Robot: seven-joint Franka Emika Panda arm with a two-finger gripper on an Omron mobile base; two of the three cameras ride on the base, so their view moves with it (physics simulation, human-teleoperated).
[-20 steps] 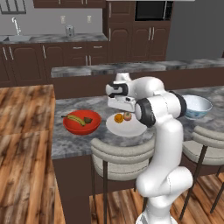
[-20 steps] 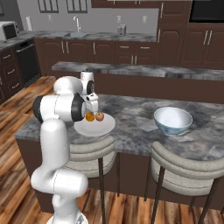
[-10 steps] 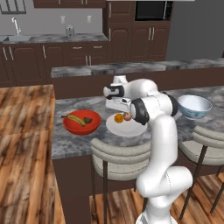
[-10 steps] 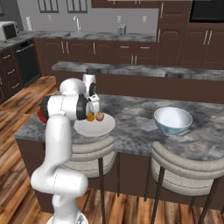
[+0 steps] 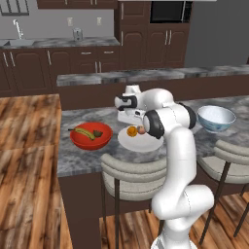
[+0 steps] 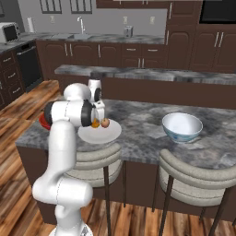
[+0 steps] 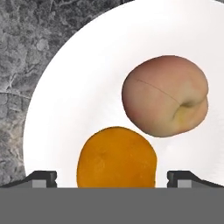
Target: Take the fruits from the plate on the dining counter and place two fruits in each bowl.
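Note:
On the dining counter (image 5: pixel 82 156) sits the white plate (image 5: pixel 148 143) (image 7: pixel 83 83) with the round orange (image 5: pixel 131 131) (image 7: pixel 117 157) and the reddish-pink peach (image 5: pixel 141 130) (image 7: pixel 165 96) on it. My gripper (image 5: pixel 127 118) (image 7: pixel 112 177) hangs open just above the plate, its tips on either side of the orange and apart from it. The red bowl (image 5: pixel 91 141) to the left holds the yellow banana (image 5: pixel 83 132) and the dark green fruit (image 5: pixel 97 133). At the right stands the white-blue bowl (image 5: pixel 216 118) (image 6: pixel 182 126), nothing inside it.
Two padded stools (image 5: pixel 131 170) (image 5: pixel 224 154) stand against the counter's near side. A raised ledge (image 5: pixel 146 76) runs behind the counter. A brown wood-plank surface (image 5: pixel 26 146) lies to the left.
The elbow has swung in closer to the hand. The hand has stayed over the plate with its jaws open. The fruits have not moved.

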